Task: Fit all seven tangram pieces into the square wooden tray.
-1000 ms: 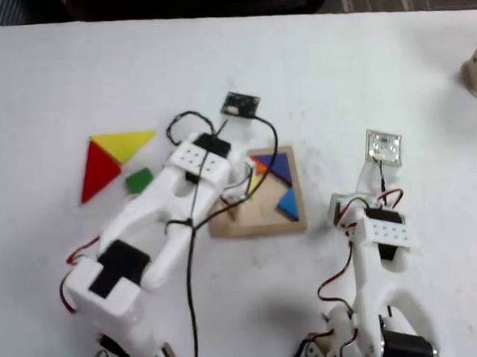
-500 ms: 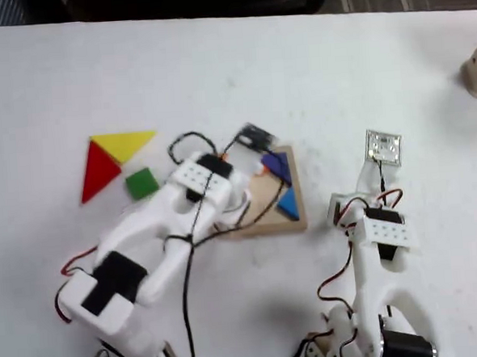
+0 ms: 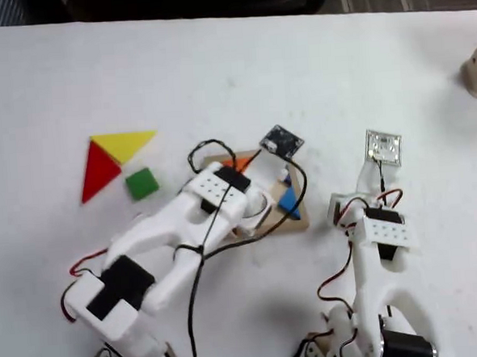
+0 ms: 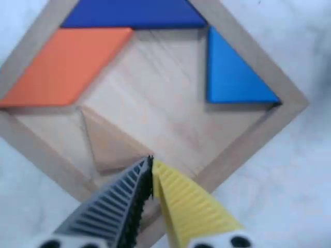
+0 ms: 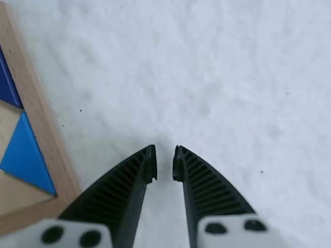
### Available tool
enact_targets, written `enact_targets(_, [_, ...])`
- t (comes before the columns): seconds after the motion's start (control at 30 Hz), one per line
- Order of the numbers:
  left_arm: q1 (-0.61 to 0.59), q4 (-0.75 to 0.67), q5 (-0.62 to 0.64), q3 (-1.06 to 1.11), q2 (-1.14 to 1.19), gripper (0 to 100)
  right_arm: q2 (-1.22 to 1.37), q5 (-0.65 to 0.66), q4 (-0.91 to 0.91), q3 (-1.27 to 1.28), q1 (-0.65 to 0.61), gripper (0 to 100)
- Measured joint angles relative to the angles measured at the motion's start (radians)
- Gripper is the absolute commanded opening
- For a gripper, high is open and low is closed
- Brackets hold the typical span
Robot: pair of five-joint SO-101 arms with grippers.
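Left arm point(image 3: 169, 231) stretched diagonally far-right over square wooden tray point(image 4: 289, 106) at table centre, hiding most of it from above; left gripper point(image 4: 151, 165) pressed together, empty, over bare-wood triangle point(image 4: 106, 142). Right gripper point(image 5: 164, 163) narrowly parted above table right of tray. Orange parallelogram point(image 4: 67, 64) lengthwise along one rim, beside dark blue triangle point(image 4: 132, 13). Yellow triangle point(image 3: 123, 143), red triangle point(image 3: 98, 171), green square point(image 3: 141, 183) loose, far left

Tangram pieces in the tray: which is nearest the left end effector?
The unpainted wood-coloured triangle, right beside the left end effector; the orange parallelogram, dark blue piece and light blue triangle lie farther off.
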Motion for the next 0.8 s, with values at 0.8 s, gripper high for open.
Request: enact_targets(0.8, [-0.009,-0.012,-0.002,0.13,-0.157,2,0.0,0.0,0.0,0.0,0.0,6.0])
